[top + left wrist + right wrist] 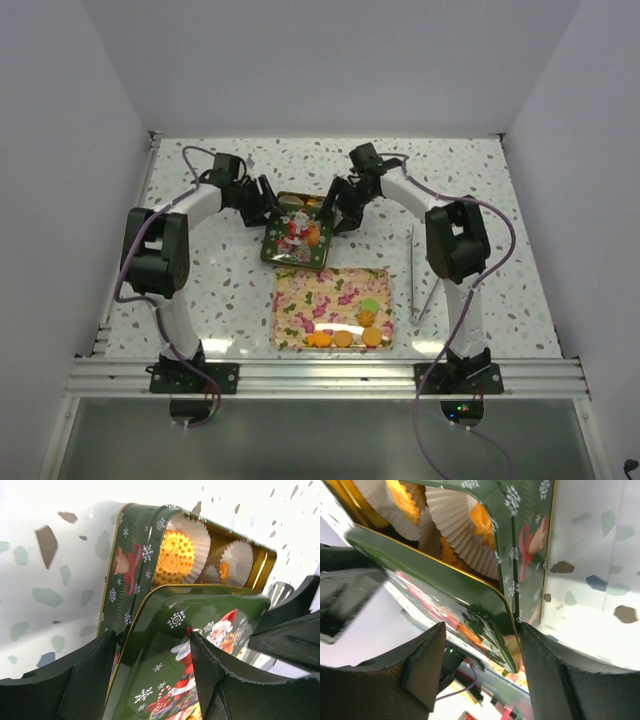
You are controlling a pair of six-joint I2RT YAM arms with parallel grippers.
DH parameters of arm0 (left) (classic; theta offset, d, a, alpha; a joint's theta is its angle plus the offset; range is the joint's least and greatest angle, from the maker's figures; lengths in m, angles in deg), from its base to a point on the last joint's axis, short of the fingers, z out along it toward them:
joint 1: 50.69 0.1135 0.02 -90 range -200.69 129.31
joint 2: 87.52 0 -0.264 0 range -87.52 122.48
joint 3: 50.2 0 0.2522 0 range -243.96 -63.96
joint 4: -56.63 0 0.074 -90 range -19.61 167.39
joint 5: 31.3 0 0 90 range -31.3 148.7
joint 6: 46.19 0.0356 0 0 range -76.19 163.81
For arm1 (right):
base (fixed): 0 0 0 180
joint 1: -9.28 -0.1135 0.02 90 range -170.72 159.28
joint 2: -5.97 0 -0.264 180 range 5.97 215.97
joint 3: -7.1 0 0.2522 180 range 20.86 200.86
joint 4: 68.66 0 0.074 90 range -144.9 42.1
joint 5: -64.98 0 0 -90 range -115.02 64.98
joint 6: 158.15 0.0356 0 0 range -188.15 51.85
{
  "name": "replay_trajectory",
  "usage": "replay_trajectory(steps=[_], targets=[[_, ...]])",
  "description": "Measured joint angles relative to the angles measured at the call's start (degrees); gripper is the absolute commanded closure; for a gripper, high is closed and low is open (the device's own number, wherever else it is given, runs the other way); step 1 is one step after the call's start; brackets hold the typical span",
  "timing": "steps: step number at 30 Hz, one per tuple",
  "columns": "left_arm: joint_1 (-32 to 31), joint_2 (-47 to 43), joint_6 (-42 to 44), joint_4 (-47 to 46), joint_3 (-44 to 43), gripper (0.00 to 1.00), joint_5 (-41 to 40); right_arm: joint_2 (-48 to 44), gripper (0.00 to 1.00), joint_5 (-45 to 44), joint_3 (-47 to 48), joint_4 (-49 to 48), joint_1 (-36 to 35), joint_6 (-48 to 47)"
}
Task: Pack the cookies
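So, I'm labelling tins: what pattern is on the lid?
The lid is dark green with Santa and white snowflakes; left wrist view.

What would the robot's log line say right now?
lid: partly over tin | left gripper, right gripper: straddling lid | cookies: some on tray

The lid (297,240) lies across the tin (299,199), behind the tray (300,298) holding cookies (344,338) along its near edge.

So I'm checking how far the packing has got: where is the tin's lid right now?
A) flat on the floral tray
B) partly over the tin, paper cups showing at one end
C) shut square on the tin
B: the lid lies askew over the tin, and at the uncovered end the paper cups and cookies still show.
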Motion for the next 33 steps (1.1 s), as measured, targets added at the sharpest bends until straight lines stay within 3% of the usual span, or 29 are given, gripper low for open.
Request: replay_trajectory(steps=[6,13,16,20,26,29,33], targets=[[-1.0,1.0,0.0,0.7,-0.4,0.34,1.9,0.2,0.27,-4.9,9.6,7.0,2.4,-4.9],[-1.4,1.8,0.0,1.4,-0.9,0.34,2.8,0.2,0.3,-11.4,19.9,13.6,3.4,-9.9],[-1.4,2.3,0.1,2.6,-2.1,0.34,2.8,0.0,0.41,-13.4,20.0,15.9,2.4,-11.8],[-1.4,2.9,0.5,3.7,-3.1,0.34,2.8,-1.9,0.69,-15.9,17.7,19.3,-1.5,-15.4],[-1.4,3.1,0.5,4.1,-3.5,0.35,2.8,-13.8,0.93,-16.4,2.4,19.6,-11.8,-17.5],[-1.4,3.5,0.5,4.3,-4.0,0.34,2.8,-19.3,1.0,-16.4,-3.4,18.5,-16.5,-17.9],[-1.4,3.8,0.4,4.3,-4.4,0.34,3.0,-24.0,1.0,-19.9,-11.3,12.0,-22.7,-20.0]])
